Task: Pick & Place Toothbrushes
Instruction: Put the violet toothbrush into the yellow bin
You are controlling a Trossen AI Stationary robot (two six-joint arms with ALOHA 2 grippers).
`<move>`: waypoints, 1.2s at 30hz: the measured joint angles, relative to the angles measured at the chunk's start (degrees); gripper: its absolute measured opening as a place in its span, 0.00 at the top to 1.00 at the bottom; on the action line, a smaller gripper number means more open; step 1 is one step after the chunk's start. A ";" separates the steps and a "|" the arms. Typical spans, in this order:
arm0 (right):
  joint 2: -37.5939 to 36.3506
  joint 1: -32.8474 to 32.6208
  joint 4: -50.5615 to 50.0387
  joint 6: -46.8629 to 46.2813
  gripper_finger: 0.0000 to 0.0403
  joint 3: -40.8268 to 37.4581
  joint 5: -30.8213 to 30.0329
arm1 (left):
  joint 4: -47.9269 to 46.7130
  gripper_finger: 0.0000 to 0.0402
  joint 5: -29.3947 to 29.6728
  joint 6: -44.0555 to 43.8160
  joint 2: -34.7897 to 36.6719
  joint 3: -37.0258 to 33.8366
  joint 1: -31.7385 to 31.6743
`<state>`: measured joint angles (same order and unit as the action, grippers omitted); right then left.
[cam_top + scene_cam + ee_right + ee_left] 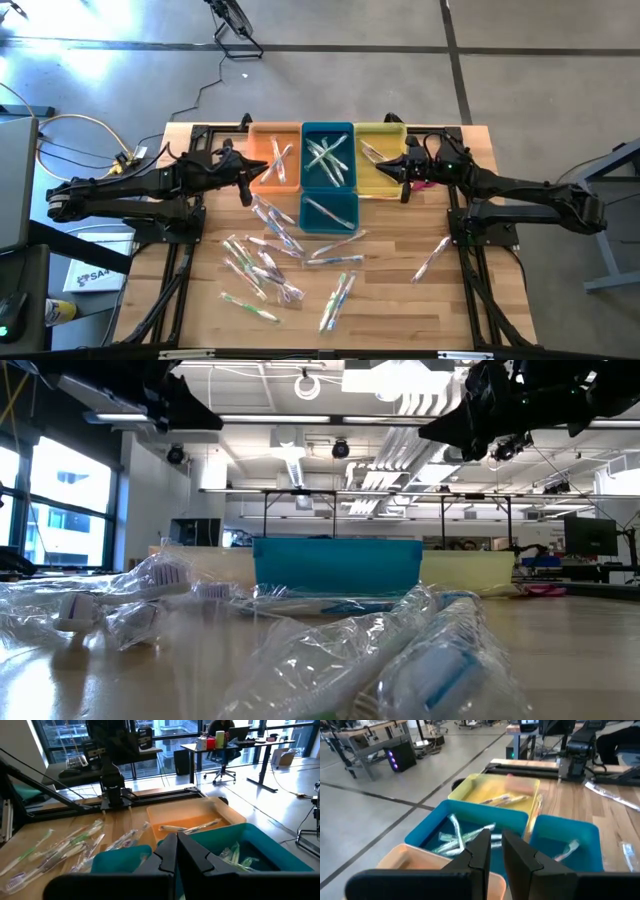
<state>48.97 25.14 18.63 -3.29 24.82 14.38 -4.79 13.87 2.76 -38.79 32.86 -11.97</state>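
Note:
Many toothbrushes in clear wrappers (270,260) lie loose on the wooden table in front of the bins, and one (432,258) lies apart at the right. More lie in the orange bin (275,160), the large teal bin (328,155), the yellow bin (380,155) and the small teal bin (328,212). My left gripper (245,183) hovers by the orange bin's left side, slightly open and empty; the left wrist view (496,851) shows nothing between its fingers. My right gripper (405,178) hovers at the yellow bin's right side, shut and empty, as in its wrist view (176,847).
The four bins stand at the table's far middle, the small teal one in front of the large one. A pink cloth (425,185) lies by the yellow bin under my right arm. Black frame rails (180,270) run along both table sides. Cables lie on the floor beyond.

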 joint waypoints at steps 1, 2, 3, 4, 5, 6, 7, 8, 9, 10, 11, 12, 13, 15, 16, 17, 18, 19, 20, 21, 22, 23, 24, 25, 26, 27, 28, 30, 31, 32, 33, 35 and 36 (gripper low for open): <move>0.00 -0.01 0.00 -0.01 0.99 0.00 0.02 | -0.20 0.89 0.00 0.00 -0.02 0.00 0.00; 0.00 0.00 0.00 0.01 0.99 0.00 -0.01 | -0.18 0.89 0.00 -0.02 -0.04 0.00 0.00; 0.00 0.00 0.00 0.12 0.99 0.00 -0.05 | -0.14 0.89 0.00 -0.02 -0.04 0.00 0.00; 0.00 -0.02 0.00 0.35 0.99 0.00 -0.37 | -0.18 0.89 0.00 -0.01 -0.04 0.00 0.00; 0.00 0.00 0.00 0.36 0.99 0.00 -0.57 | -0.18 0.89 -0.01 -0.01 -0.06 0.00 0.00; 0.00 0.01 -0.01 0.32 0.99 0.00 -0.76 | -0.18 0.89 -0.02 -0.05 -0.09 0.00 0.00; 0.00 0.01 0.00 0.05 0.99 0.00 -0.73 | -0.17 0.89 -0.02 -0.34 -0.09 0.00 0.00; 0.00 0.01 -0.01 -0.07 0.99 0.00 -0.57 | -0.13 0.89 -0.03 -0.74 -0.09 0.00 0.00; 0.02 0.00 -0.02 -0.10 0.99 0.00 -0.32 | 0.14 0.89 -0.05 -1.23 -0.09 0.00 0.00; 0.02 -0.02 -0.02 -0.06 0.99 0.00 -0.15 | 0.79 0.89 -0.11 -1.47 -0.11 0.00 0.00; 0.02 0.00 -0.02 0.00 0.99 0.00 0.07 | 1.45 0.89 -0.66 -1.46 -0.11 0.00 0.00; 0.02 0.01 -0.01 0.15 0.99 0.00 0.10 | 1.82 0.89 -1.76 -1.01 -0.09 0.00 0.00; 0.02 0.01 -0.02 0.25 0.99 0.00 0.13 | 1.89 0.89 -3.13 -0.01 -0.06 0.02 -0.02; 0.02 0.01 -0.07 0.02 0.99 0.00 0.40 | 1.72 0.89 -5.11 2.28 -0.11 0.02 0.00; 0.02 0.01 -0.07 -0.04 0.99 0.00 0.76 | 1.70 0.89 -6.00 2.87 -0.11 0.02 0.02; 0.02 -0.02 -0.07 -0.01 0.99 0.00 0.80 | 1.74 0.89 -6.53 3.03 -0.33 0.02 0.04; 0.02 -0.02 -0.07 0.01 0.99 0.00 0.81 | 1.87 0.89 -6.87 3.04 -0.95 0.02 0.02; 0.02 -0.02 -0.07 0.01 0.99 0.00 0.80 | 1.86 0.90 -6.91 3.06 -1.48 0.07 0.02; 0.02 0.01 -0.04 0.01 0.99 0.00 0.80 | 1.62 0.91 -6.89 3.42 -1.84 0.07 0.00; 0.02 0.01 -0.05 0.01 0.99 0.00 0.81 | 1.17 0.93 -6.88 4.11 -2.13 0.06 -0.01; 0.02 -0.01 -0.04 0.01 0.99 0.00 0.82 | 1.31 0.95 -6.92 4.68 -2.58 0.09 0.00; 0.03 -0.02 -0.04 -0.02 0.99 0.00 0.81 | 1.21 0.97 -6.93 4.87 -3.10 0.44 0.02; 0.04 -0.02 -0.02 -0.13 0.99 0.00 0.83 | -0.13 0.98 -6.91 4.95 -3.55 1.01 0.06; 0.04 0.01 0.00 -0.15 0.99 0.00 0.83 | -2.35 0.99 -6.91 4.80 -3.93 1.58 0.09; 0.04 0.01 0.00 -0.14 0.99 0.00 0.81 | -4.40 0.99 -6.91 4.57 -4.47 2.21 0.11; 0.04 0.01 -0.01 -0.15 0.99 0.00 0.83 | -6.03 0.99 -6.91 4.52 -5.24 3.15 0.11; 0.04 -0.02 0.00 -0.14 0.99 0.00 0.81 | -7.34 0.99 -6.91 4.42 -5.90 4.15 0.11; 0.04 0.01 0.09 -0.08 0.99 0.00 0.67 | -11.64 1.00 -6.88 3.40 -7.15 6.22 0.11; 0.04 0.01 0.06 -0.08 0.99 0.00 0.67 | -13.27 1.00 -6.89 2.95 -7.96 7.18 0.11; 0.04 0.00 0.04 -0.08 0.99 0.00 0.67 | -14.57 1.00 -6.88 2.64 -8.88 8.13 0.14; 0.04 -0.01 0.06 -0.07 0.99 0.00 0.67 | -16.37 1.00 -6.88 2.56 -9.63 8.99 0.23; 0.04 0.01 0.07 -0.05 0.99 0.00 0.64 | -19.58 1.00 -6.69 2.54 -10.81 10.56 0.85; 0.07 -0.01 0.04 -0.04 0.99 0.00 0.65 | -20.21 1.00 -6.48 2.51 -11.35 11.20 1.30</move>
<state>49.04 25.13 18.68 -3.33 24.82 15.03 -25.00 7.39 5.28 -50.14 44.07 -10.67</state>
